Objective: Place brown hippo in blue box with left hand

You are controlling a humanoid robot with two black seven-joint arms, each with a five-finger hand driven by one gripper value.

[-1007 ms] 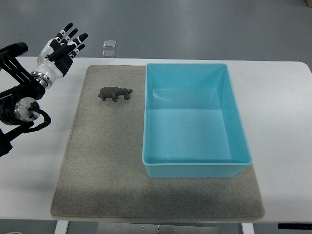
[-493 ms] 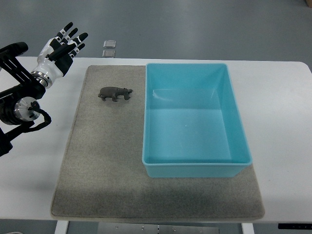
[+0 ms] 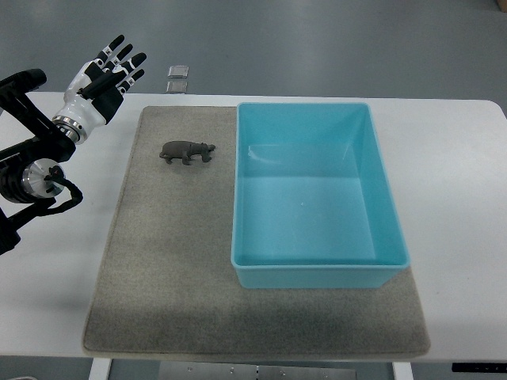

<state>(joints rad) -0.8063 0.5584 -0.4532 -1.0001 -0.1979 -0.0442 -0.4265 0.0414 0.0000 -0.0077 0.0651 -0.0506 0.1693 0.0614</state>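
White table [image 3: 463, 158]: left hand [image 3: 101, 77] spread, empty, apart from brown hippo [image 3: 187, 151].

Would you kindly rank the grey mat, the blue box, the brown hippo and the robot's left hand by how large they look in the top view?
1. grey mat
2. blue box
3. left hand, raised above the table, so nearness to the camera may enlarge it
4. brown hippo, much smaller-looking than the hand

We see the left hand [image 3: 101, 77] with a white shell, black fingers [image 3: 116, 43] and pale bands at the knuckles. Its silver wrist ring joins a black framed arm [image 3: 28, 119] carrying a round metallic joint and a looping black cable.
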